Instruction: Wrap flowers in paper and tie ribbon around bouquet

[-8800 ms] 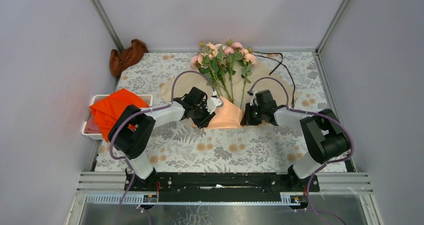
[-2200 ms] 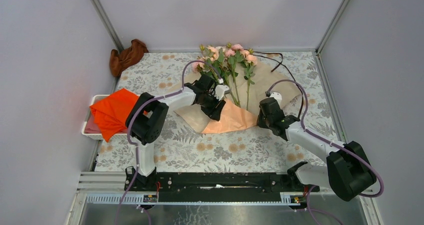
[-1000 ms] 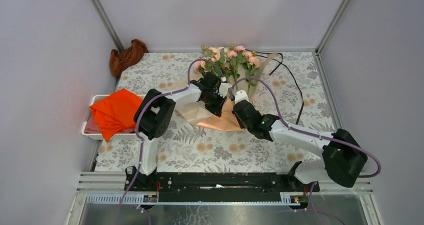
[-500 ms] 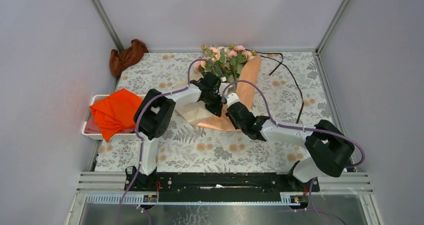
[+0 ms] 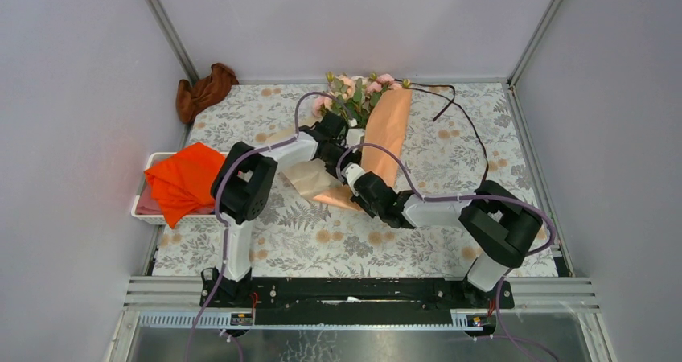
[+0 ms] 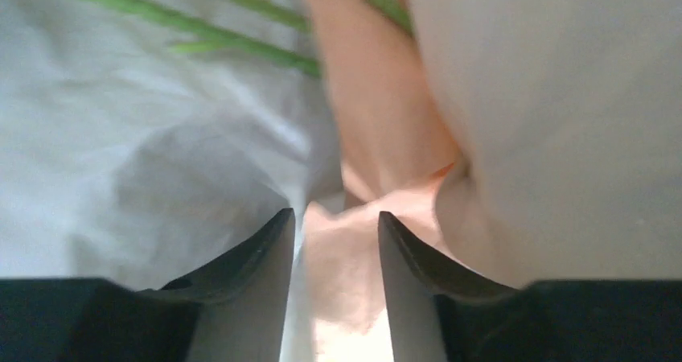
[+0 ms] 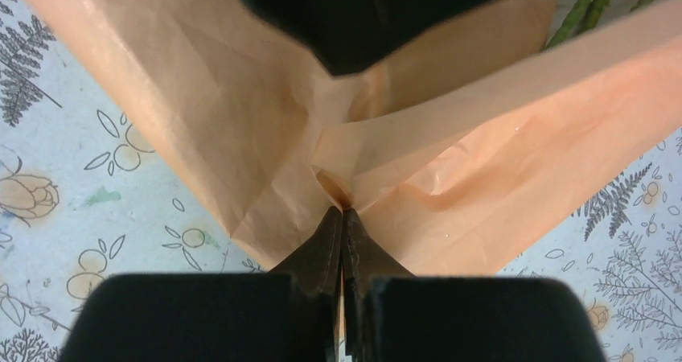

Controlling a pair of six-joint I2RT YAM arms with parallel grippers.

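Pinching paper (image 7: 241, 113) w/ R gripper (image 7: 342, 215), L gripper (image 6: 334, 217) parted

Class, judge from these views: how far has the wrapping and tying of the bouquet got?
Done: the pale pink flowers with green stems lie on the peach-orange paper sheet, one flap folded over the stems. In hand: the right gripper is shut on a paper fold; the left gripper is open over the paper. Left: closing the wrap; the thin dark brown ribbon lies loose, not yet tied.
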